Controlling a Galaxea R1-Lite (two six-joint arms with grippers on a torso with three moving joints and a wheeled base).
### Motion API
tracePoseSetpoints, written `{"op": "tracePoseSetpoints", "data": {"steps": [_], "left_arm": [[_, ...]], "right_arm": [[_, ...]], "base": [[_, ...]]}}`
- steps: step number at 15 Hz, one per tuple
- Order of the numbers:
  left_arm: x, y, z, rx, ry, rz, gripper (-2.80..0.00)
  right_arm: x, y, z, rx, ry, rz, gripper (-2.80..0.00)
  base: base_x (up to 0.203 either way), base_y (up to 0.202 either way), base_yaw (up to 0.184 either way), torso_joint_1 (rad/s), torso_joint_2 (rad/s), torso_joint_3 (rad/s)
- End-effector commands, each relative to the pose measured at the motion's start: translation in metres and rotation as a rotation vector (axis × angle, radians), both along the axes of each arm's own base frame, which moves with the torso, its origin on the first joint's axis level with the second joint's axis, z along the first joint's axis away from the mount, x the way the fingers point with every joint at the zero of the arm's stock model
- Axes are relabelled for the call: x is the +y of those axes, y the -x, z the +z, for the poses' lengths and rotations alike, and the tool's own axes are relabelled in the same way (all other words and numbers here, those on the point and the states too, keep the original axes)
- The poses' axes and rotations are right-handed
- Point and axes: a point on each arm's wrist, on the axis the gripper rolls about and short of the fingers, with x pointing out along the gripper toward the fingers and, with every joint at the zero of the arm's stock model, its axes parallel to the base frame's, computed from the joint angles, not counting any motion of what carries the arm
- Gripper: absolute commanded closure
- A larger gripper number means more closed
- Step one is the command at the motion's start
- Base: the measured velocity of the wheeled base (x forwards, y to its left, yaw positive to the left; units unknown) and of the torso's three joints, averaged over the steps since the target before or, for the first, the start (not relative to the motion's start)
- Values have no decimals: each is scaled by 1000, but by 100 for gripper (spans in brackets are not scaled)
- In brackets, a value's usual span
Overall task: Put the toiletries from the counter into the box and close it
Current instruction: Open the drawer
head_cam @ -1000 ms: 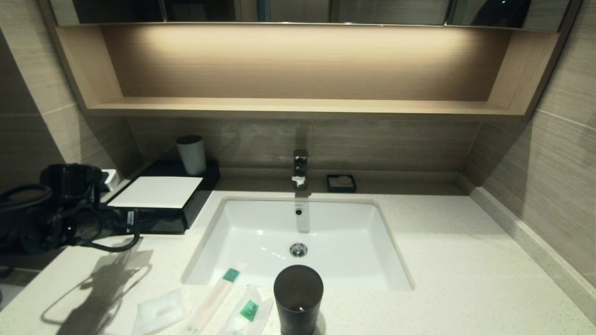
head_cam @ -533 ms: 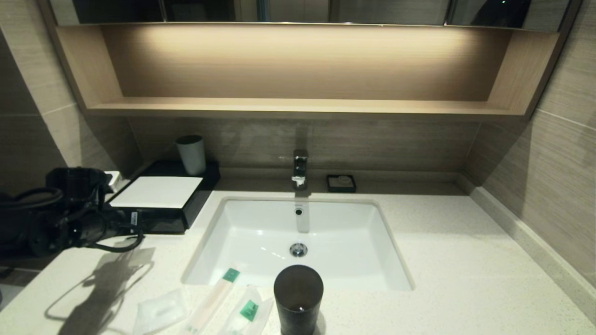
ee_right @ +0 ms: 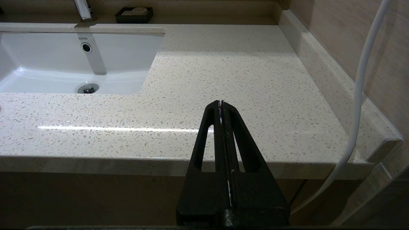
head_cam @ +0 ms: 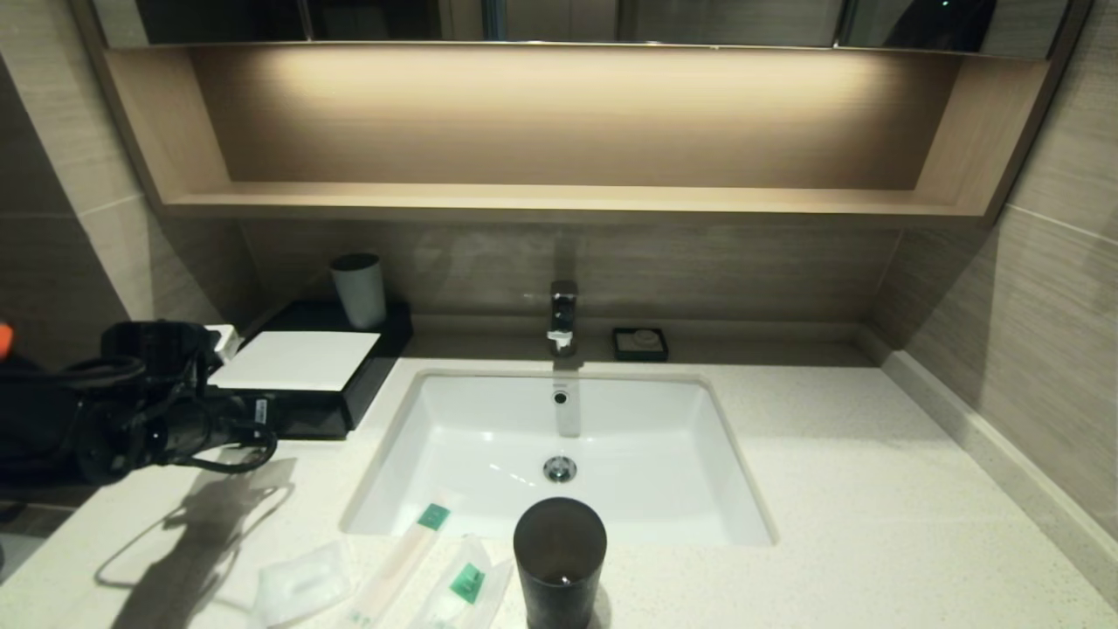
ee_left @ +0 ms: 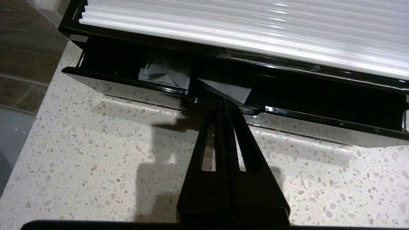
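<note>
At box tray front: left gripper level, fingers pressed together, seemingly touching rim.

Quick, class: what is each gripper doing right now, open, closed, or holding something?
Left gripper: closed, empty, tips at the box tray's front edge.
Right gripper: closed, empty, parked off the counter.

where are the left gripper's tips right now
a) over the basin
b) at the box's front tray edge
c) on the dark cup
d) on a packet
b, the shut left gripper has its tips at the front edge of the box tray, which stands slightly open.
</note>
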Motion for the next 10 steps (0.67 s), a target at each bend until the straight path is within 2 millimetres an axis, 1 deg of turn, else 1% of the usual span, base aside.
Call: {"op": "tracePoseSetpoints", "data": {"steps": [1, 4, 10], "left_arm": [[1, -5, -8, -5, 0, 1, 0], [1, -7, -10, -12, 0, 1, 0], [2, -10, -6, -32, 1, 4, 0]], "right_arm": [[0, 0, 0, 1, 0, 0, 0], [0, 0, 0, 1, 0, 0, 0], [0, 0, 0, 1, 0, 0, 0]], "base": [[0, 0, 0, 0, 0, 0], [0, 0, 0, 0, 0, 0], [0, 0, 0, 0, 0, 0]]}}
